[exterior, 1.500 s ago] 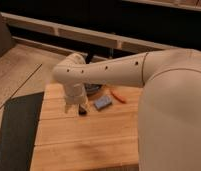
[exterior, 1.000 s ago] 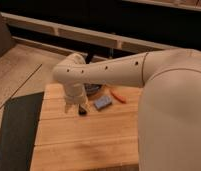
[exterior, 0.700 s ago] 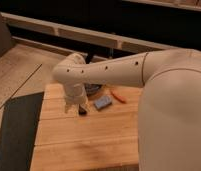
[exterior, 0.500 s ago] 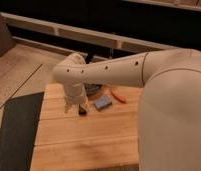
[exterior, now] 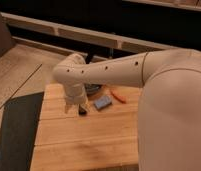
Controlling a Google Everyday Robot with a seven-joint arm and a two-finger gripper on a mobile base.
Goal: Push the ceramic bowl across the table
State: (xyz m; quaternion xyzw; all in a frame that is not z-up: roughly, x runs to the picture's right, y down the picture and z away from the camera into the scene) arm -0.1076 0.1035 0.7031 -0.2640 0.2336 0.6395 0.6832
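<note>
Hanging white gripper (exterior: 79, 107) low over light wooden butcher-block table (exterior: 84, 145), just beside blue rectangular block (exterior: 102, 102) | grip state: can't tell | small dark ceramic bowl (exterior: 94, 89) half hidden behind wrist, near far edge | risk: clipping block instead, or shoving bowl off edge lol

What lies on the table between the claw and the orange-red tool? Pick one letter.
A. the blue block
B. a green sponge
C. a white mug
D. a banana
A: the blue block lies flat on the table, with the claw low over the wood on one side of it and the orange-red tool on the other. The ceramic bowl sits just behind, partly hidden by the arm.
</note>
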